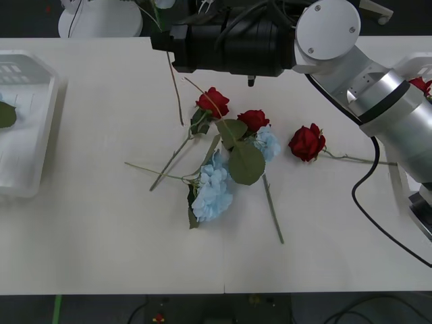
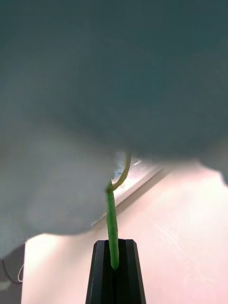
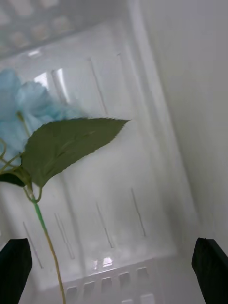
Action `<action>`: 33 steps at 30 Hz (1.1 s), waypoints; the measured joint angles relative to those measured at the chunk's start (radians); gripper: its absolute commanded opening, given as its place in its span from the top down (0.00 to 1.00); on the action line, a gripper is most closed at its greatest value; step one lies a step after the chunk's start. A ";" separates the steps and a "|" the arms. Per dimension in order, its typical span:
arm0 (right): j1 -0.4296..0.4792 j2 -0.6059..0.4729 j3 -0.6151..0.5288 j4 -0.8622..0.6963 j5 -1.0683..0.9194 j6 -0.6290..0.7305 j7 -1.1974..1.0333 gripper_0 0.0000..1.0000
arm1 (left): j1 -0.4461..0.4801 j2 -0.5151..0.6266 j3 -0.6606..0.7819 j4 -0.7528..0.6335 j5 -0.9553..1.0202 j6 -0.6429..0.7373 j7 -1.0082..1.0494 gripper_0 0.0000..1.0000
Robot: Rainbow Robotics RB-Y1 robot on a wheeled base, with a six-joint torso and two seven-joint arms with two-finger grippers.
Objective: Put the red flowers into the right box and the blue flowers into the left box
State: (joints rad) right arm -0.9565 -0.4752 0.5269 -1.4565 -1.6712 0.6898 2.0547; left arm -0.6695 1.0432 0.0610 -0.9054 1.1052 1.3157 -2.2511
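Three red flowers [image 1: 213,101] [image 1: 253,119] [image 1: 307,142] lie mid-table, two of them tangled with two blue flowers [image 1: 212,192] [image 1: 268,143]. My right arm reaches across the far side of the table, and the right gripper [image 2: 114,259] is shut on a thin green flower stem [image 2: 112,223]. That stem [image 1: 177,88] hangs below the wrist; I cannot make out its bloom. The left gripper [image 3: 112,247] is open above the left box [image 3: 156,190], where a blue flower [image 3: 28,109] lies with a big leaf. The right box [image 1: 413,64] at the right edge holds a red flower [image 1: 421,84].
The left box [image 1: 30,155] sits at the table's left edge. A white round base [image 1: 101,19] stands beyond the far edge. A black cable [image 1: 361,196] loops beside my right arm. Bare tabletop lies in front of the flower pile.
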 measured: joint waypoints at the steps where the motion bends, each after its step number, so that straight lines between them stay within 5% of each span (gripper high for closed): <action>1: -0.004 0.008 0.001 0.000 0.000 -0.005 -0.003 1.00 | 0.000 0.000 0.040 0.000 0.047 0.033 -0.056 0.02; 14: -0.076 0.101 0.057 0.088 0.009 -0.084 -0.055 1.00 | 0.002 -0.010 0.110 0.001 0.712 0.276 -0.313 0.02; 22: -0.100 0.125 0.061 0.130 0.025 -0.105 -0.060 1.00 | 0.003 -0.065 -0.071 0.001 1.145 0.298 -0.351 0.02; 33: -0.100 0.125 0.061 0.131 0.025 -0.110 -0.088 1.00 | -0.002 -0.179 -0.186 0.001 1.185 0.224 -0.349 0.02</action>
State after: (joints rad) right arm -1.0561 -0.3501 0.5876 -1.3258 -1.6465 0.5802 1.9668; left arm -0.6714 0.8646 -0.1250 -0.9049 2.2898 1.5395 -2.6001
